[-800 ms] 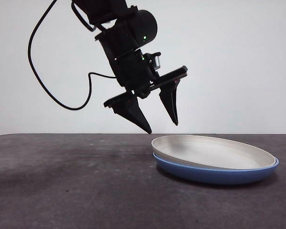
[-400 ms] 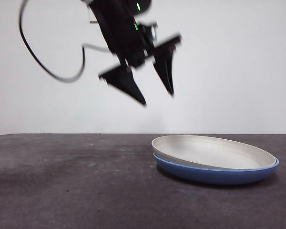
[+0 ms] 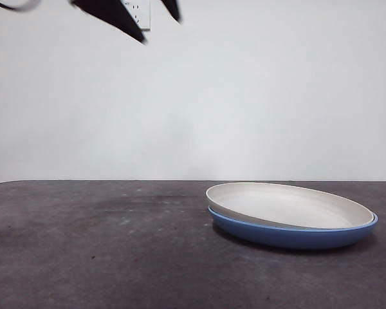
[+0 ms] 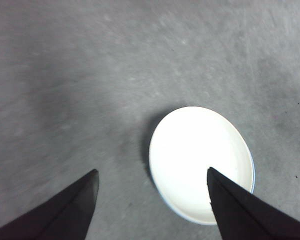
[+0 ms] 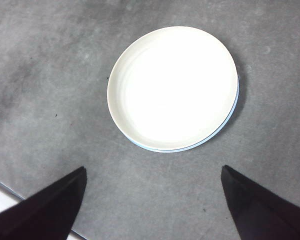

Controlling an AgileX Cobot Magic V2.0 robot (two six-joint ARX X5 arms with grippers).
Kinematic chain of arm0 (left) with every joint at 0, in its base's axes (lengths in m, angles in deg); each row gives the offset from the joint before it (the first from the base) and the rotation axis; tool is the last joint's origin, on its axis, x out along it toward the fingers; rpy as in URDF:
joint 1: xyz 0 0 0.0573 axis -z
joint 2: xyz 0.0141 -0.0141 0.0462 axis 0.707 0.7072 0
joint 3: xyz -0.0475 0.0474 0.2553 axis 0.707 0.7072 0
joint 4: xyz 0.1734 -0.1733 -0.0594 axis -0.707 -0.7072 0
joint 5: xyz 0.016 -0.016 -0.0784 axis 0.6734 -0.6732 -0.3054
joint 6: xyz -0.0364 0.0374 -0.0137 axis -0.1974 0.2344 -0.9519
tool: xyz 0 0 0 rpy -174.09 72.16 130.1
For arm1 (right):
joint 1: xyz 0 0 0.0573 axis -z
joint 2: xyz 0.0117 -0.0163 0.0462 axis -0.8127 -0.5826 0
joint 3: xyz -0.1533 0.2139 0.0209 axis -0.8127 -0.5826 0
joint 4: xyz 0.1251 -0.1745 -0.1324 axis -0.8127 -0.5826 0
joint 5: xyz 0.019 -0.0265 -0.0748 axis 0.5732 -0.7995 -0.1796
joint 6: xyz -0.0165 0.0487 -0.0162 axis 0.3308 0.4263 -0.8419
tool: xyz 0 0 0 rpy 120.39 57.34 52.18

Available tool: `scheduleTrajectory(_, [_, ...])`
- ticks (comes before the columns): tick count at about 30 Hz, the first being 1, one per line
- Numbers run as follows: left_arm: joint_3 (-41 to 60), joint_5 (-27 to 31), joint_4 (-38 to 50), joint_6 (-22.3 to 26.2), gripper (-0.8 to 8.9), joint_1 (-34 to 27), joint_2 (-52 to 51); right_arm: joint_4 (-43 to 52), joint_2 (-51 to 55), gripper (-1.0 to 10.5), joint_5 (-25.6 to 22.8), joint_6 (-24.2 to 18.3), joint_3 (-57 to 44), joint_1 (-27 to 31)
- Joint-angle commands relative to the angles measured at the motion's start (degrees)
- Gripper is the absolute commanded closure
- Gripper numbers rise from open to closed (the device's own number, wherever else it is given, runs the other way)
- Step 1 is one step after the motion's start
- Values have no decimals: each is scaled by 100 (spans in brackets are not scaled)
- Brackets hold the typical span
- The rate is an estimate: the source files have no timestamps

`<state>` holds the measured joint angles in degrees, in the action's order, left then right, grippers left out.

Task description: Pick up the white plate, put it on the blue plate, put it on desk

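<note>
Whereas a second ago the working gripper hung low just beside the stacked plates, it has since risen almost out of the front view, so that only two black jaw tips remain at the upper left edge, the left gripper, spread apart and holding nothing. Its wrist view confirms this: the left gripper looks down from well above, jaws wide, with desk and part of the white plate between them. The white plate sits nested in the blue plate, slightly tilted, its rim riding a little higher on the side nearer the middle of the desk, so that the blue rim shows only as a thin crescent beneath; both rest on the dark grey desk. From above, the white plate covers the blue plate almost completely, leaving a narrow blue sliver along one edge. The right gripper waits high over the stack, jaws likewise wide apart and empty. The retreat of the left arm suggests that the stacking step is finished and the release clean; what remains, by the task wording, appears to be putting the white plate on the desk.
</note>
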<state>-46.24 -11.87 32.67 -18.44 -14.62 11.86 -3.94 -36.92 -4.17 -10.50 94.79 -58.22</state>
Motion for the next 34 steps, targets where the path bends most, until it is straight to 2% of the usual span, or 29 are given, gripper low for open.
scheduleTrajectory(1, [431, -11, -68, 216, 465, -90, -483, 52, -39, 517, -2, 61, 120, -20])
scheduleTrajectory(4, [1091, -247, -59, 299, 465, -195, -1082, 55, -39, 517, -4, 61, 120, -20])
scheduleTrajectory(8, [2426, -1008, 61, 448, 466, -212, -2096, 55, -42, 517, -2, 63, 120, -20])
scheduleTrajectory(10, [3045, -1596, 111, 444, 468, -212, -2468, 50, -42, 517, -2, 66, 120, -20])
scheduleTrajectory(13, [3499, -2262, 98, 564, 470, -212, -2771, 48, -44, 517, -2, 63, 120, -20])
scheduleTrajectory(18, [3512, -2269, 177, 564, 470, -212, -2839, 48, -44, 517, -31, 216, 120, -20])
scheduleTrajectory(24, [3512, -2269, 278, 566, 470, -212, -2839, 55, -273, 517, -538, 584, 120, -20])
scheduleTrajectory(30, [3512, -2267, 271, 566, 470, -212, -2839, 330, -1097, 517, -898, 590, 116, -13])
scheduleTrajectory(34, [3512, -2267, 267, 564, 470, -212, -2839, 813, -1912, 518, -905, 595, 116, -13])
